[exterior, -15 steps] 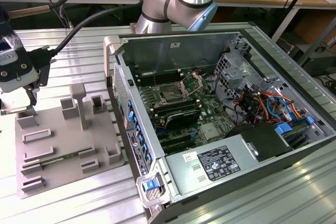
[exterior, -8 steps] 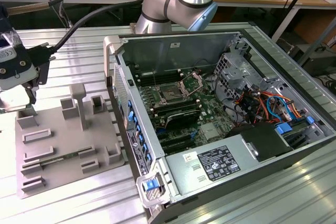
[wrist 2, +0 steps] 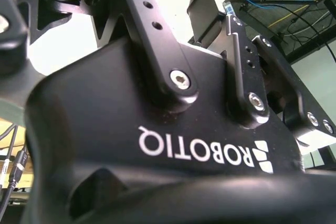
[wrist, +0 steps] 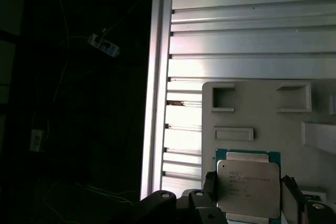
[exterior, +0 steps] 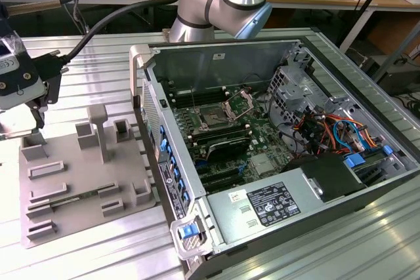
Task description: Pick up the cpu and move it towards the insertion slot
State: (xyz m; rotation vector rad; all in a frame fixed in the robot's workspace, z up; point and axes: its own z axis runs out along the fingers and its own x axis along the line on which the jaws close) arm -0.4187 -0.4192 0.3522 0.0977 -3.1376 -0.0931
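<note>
Silver-topped cpu [wrist: 248,184] clamped edge to edge between gripper [wrist: 250,195] jaws, over grey tray [wrist: 262,103] corner. Pick-up seemingly done, carry in hand; slot [exterior: 213,118] well away from jaws, inside case [exterior: 216,63]. Calls for firm, level hold.

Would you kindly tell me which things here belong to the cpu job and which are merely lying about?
Job in hand:
- cpu, right at the tool
- insertion slot on the green board
- grey tray, seen behind the cpu

Lying about:
- memory stick in the tray
- power supply
- orange and blue cables
</note>
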